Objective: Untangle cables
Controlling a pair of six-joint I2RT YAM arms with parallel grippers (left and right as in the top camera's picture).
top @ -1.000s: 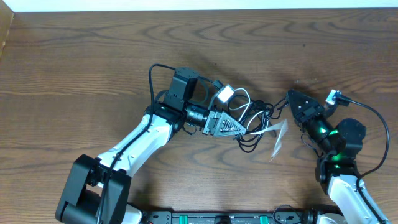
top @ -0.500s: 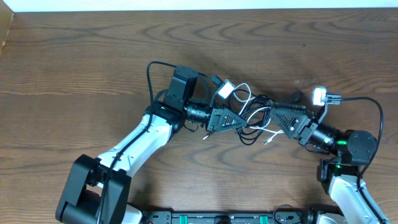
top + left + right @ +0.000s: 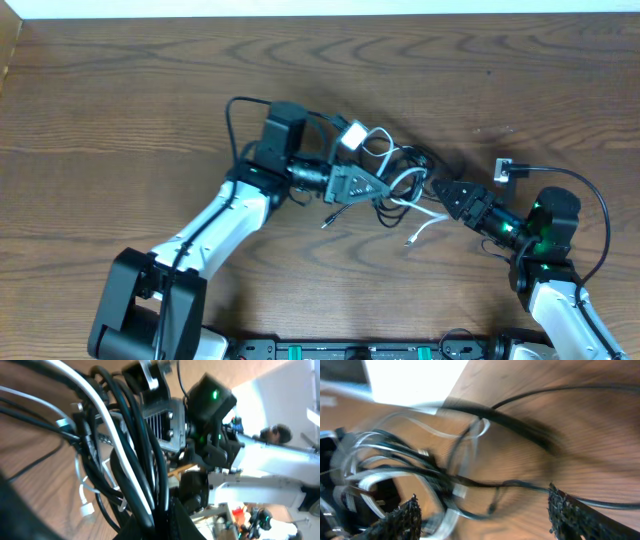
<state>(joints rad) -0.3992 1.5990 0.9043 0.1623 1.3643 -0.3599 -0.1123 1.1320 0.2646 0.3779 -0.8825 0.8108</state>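
Note:
The cables (image 3: 402,182) lie as one black and white tangle mid-table. My left gripper (image 3: 378,190) is shut on the tangle's left side. In the left wrist view, black and white cords (image 3: 125,460) run down into the closed jaws (image 3: 167,520), and a white plug (image 3: 86,510) hangs over the wood. My right gripper (image 3: 440,192) points left at the tangle's right edge. In the right wrist view its fingers stand wide open (image 3: 482,515), with blurred cords (image 3: 420,467) just ahead and one thin black cord crossing between the tips. Loose white ends (image 3: 412,238) trail toward the front.
The wooden table (image 3: 120,80) runs to a pale far edge (image 3: 300,8). A thick black arm cable (image 3: 592,205) loops by the right wrist, and another (image 3: 232,120) arcs behind the left arm. The left arm (image 3: 210,225) stretches from the front left.
My right gripper swung left toward the tangle and opened wide. The left gripper, still shut on the cables, shifted slightly toward the table's far edge.

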